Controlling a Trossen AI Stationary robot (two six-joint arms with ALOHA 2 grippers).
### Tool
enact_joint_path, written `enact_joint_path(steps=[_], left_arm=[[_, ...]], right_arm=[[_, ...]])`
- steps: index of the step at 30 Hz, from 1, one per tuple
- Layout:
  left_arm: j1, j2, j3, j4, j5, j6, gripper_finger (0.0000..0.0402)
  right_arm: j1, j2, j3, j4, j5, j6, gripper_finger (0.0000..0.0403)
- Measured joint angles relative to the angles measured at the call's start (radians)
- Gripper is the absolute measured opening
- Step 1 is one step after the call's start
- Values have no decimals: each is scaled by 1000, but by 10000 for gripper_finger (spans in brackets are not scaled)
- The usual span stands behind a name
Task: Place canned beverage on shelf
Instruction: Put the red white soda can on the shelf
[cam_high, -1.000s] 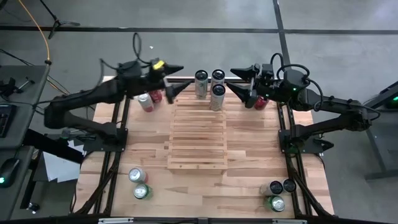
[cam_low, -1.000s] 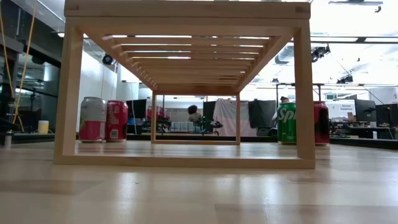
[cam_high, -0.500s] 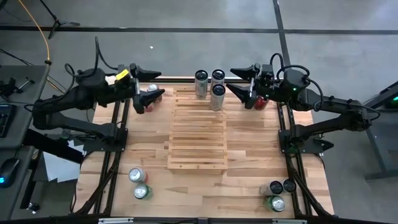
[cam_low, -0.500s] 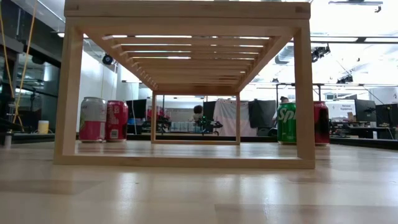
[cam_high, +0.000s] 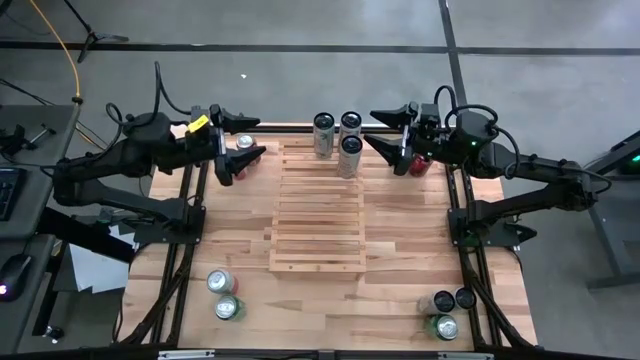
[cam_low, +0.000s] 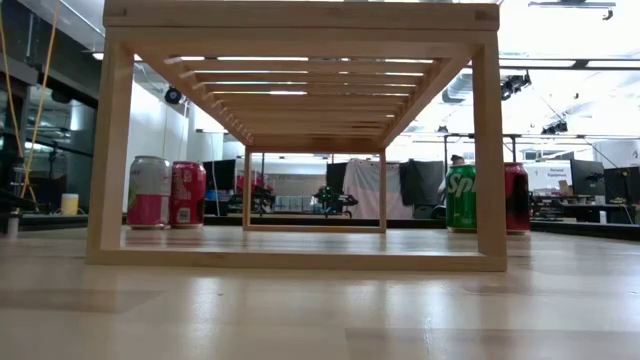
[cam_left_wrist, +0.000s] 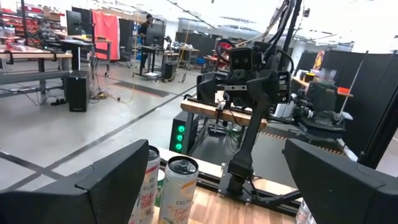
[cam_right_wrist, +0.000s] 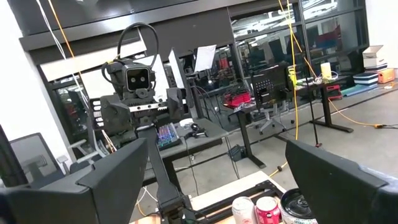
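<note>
The shelf (cam_high: 317, 207) is a pale wooden rack of thin parallel slats, standing mid-surface (cam_high: 400, 260); three grey-topped cans (cam_high: 338, 134) stand on its far end. The left claw (cam_high: 240, 146) hangs wide and empty above a red can (cam_high: 244, 146) beside the shelf's far left corner; the right claw (cam_high: 392, 132) hovers wide and empty near the far right corner.

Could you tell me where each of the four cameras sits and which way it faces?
High view: overhead, straight down on the shelf, both arms, left gripper, right gripper.
Low view: tabletop height, level through the shelf; no arm shows.
Left wrist view: past its own open fingers toward the right arm.
Right wrist view: past its own fingers toward the left arm.
Shared: high and low views both show the shelf.
</note>
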Motion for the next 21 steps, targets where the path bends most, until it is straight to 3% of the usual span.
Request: enact_joint_path(steps=[8, 11, 15, 17, 21], left_arm=[[0, 0, 0, 0, 0, 0, 366], [0, 0, 0, 0, 0, -8, 366], [0, 0, 0, -4, 0, -9, 366], [0, 0, 0, -5, 0, -14, 366], [0, 0, 0, -10, 0, -27, 366]], right_arm=[[0, -12, 0, -106, 11, 2, 366], [0, -41, 0, -236, 137, 60, 366], [0, -91, 0, -557, 415, 113, 366], [-13, -102, 0, -792, 524, 215, 366], [-105, -93, -24, -1267, 523, 533, 366]])
